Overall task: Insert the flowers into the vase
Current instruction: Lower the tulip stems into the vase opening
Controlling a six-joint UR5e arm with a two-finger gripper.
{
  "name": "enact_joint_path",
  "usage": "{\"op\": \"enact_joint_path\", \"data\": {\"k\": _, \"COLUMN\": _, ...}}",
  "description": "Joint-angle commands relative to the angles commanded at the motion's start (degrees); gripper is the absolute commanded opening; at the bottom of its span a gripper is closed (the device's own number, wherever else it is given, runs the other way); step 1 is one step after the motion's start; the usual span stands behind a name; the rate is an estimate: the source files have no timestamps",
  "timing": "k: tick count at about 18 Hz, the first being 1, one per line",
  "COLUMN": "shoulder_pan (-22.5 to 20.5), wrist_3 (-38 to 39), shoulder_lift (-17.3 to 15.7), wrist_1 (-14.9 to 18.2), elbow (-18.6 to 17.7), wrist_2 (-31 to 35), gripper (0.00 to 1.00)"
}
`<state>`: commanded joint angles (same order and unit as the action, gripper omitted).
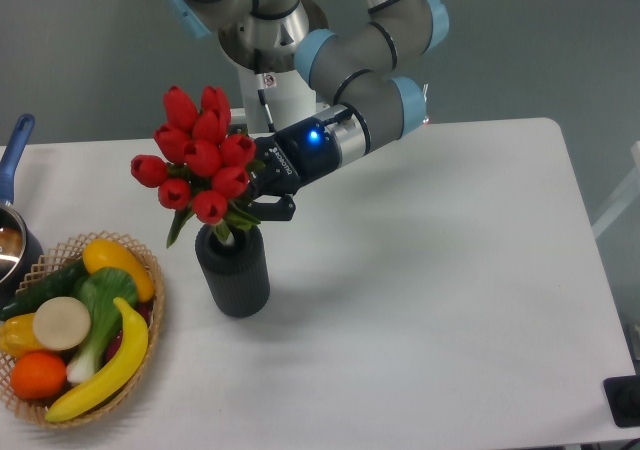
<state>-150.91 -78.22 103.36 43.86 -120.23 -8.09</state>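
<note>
Gripping the flowers [203,165] by their green stems, the tool [258,202] sits left of centre in the frame, closed on the bunch just right of the blooms. The stem ends dip into the mouth of the vase [233,270], which stands upright on the counter [430,270] directly below, right of the wicker basket [150,270].

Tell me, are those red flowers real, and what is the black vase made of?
The flowers look fake, probably plastic or fabric: the buds are all one even, bright red and much alike. I can't be sure. The vase looks like dark matte plastic or rubber: it is ribbed and barely shines. The gripper holds the stems.
</note>
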Motion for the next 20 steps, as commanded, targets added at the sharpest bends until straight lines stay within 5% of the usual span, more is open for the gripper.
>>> {"op": "enact_joint_path", "data": {"k": 20, "shoulder_pan": -0.6, "wrist_3": -1.2, "shoulder_lift": 2.2, "wrist_1": 0.1, "elbow": -1.6, "wrist_2": 2.7, "gripper": 0.30}}
